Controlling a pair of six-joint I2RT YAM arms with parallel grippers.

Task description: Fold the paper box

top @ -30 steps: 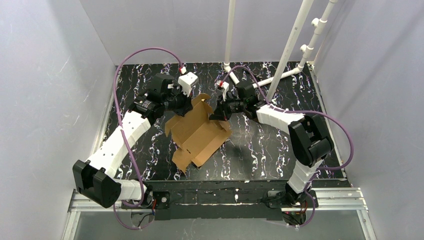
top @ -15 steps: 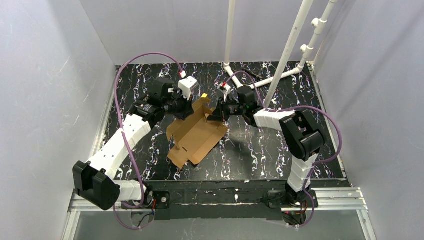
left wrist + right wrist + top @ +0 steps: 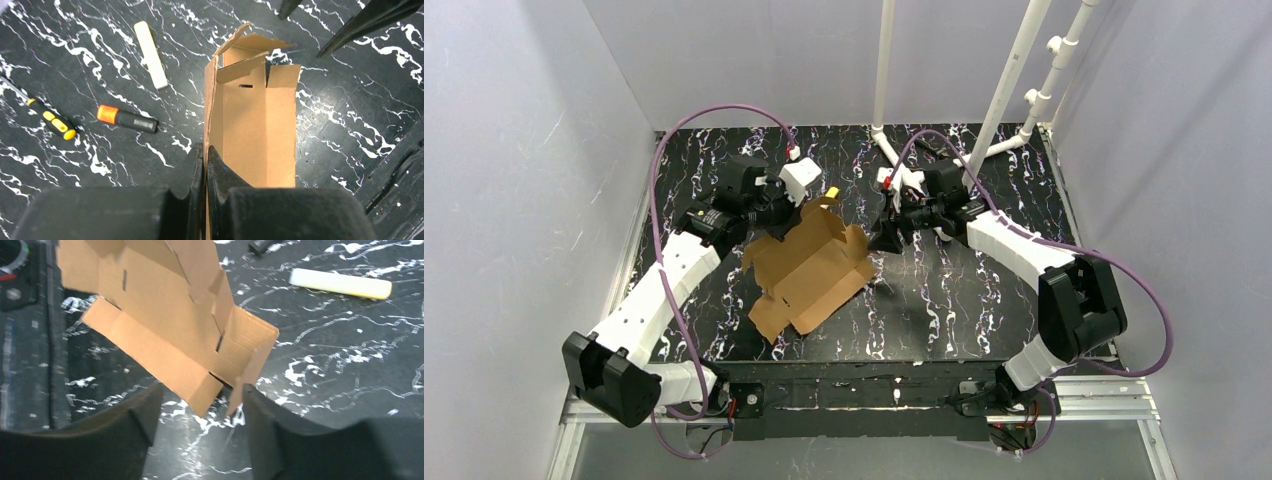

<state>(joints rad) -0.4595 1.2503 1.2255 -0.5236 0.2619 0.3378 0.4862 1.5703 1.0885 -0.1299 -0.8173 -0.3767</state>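
The paper box (image 3: pixel 809 270) is a brown cardboard sheet, partly folded, with walls raised and flaps spread toward the near edge. My left gripper (image 3: pixel 801 214) is shut on the box's upright far-left wall; the left wrist view shows its fingers (image 3: pixel 196 165) pinching that thin wall edge (image 3: pixel 207 115). My right gripper (image 3: pixel 880 242) stands open just right of the box. In the right wrist view the box's corner (image 3: pixel 220 390) hangs just ahead of the gap between the spread fingers (image 3: pixel 145 412), and neither finger is pressing on it.
A white stick (image 3: pixel 150 54), an orange-and-black marker-like cylinder and a yellow-and-black tool (image 3: pixel 54 121) lie on the black marbled table left of the box. White pipes (image 3: pixel 1004 95) rise at the back right. A small yellow item (image 3: pixel 832 192) lies behind the box.
My right gripper opened, let go of the box's right side and drew back to the right. The box, still held by my left gripper, shifted slightly left.
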